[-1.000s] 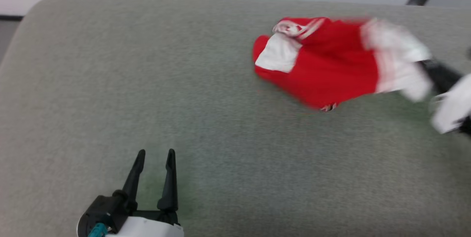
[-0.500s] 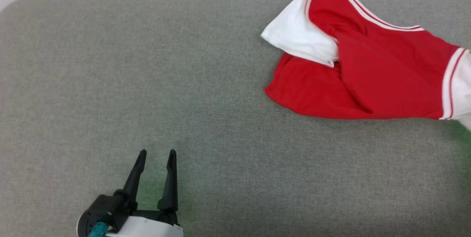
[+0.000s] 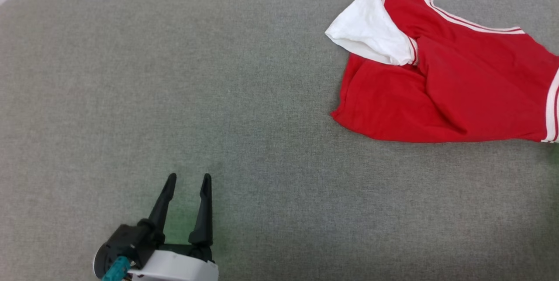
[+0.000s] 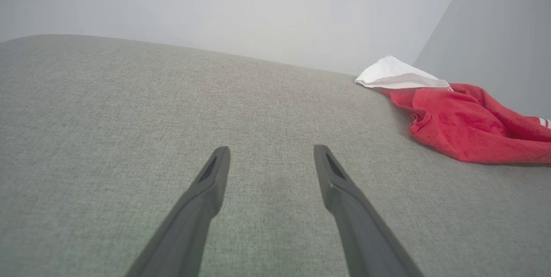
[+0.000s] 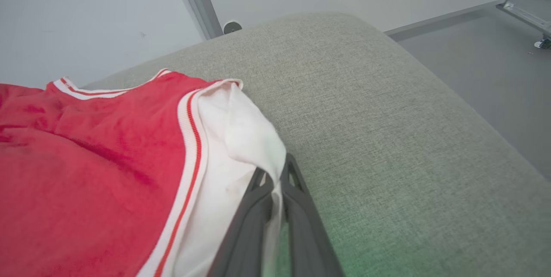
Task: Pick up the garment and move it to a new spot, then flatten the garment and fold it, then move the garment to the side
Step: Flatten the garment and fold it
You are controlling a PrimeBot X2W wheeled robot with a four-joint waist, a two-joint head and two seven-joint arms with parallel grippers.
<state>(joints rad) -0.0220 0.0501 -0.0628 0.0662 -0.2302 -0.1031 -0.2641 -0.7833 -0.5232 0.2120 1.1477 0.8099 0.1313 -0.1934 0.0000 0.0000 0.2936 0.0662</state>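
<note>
Right pincer (image 5: 276, 173): I am pinching the white sleeve (image 5: 241, 139) of the red jersey-style garment with white short sleeves and striped trim (image 3: 458, 93), fingers nearly together. The garment is lying rumpled at the far right of the grey woven padded surface (image 3: 218, 76). Left pincer (image 3: 188, 177): I am holding it wide open and empty, well apart from the cloth.

Garment (image 3: 463, 93) red, white sleeves, red-white striped trim; cushion (image 3: 218, 97) grey-green; pincer fingers (image 4: 202, 208) dark grey.
</note>
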